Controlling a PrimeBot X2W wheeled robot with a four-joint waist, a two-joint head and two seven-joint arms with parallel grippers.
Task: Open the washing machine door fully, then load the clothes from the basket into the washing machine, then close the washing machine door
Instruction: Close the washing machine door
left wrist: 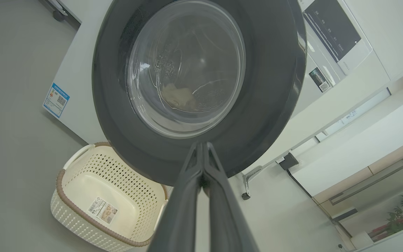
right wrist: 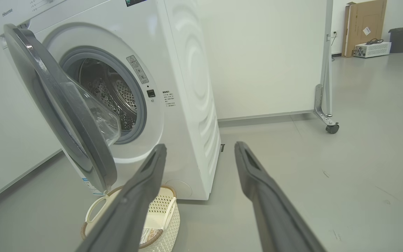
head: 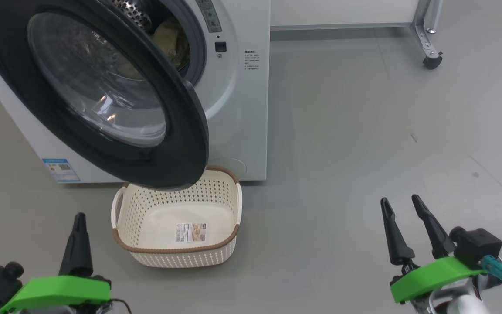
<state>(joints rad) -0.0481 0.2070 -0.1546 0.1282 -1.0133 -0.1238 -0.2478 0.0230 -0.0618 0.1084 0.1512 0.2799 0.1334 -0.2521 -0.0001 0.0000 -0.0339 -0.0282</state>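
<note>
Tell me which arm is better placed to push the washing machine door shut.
Left, probably. The left gripper, shut, points straight at the outer face of the washing machine door in its wrist view; the right gripper, open, sits off to the side over the floor.

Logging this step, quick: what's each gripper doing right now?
Left gripper: closed, holding nothing.
Right gripper: open, holding nothing.

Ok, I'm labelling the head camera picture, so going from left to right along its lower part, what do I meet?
In order: left gripper, fingers shut → basket → right gripper, fingers open.
</note>
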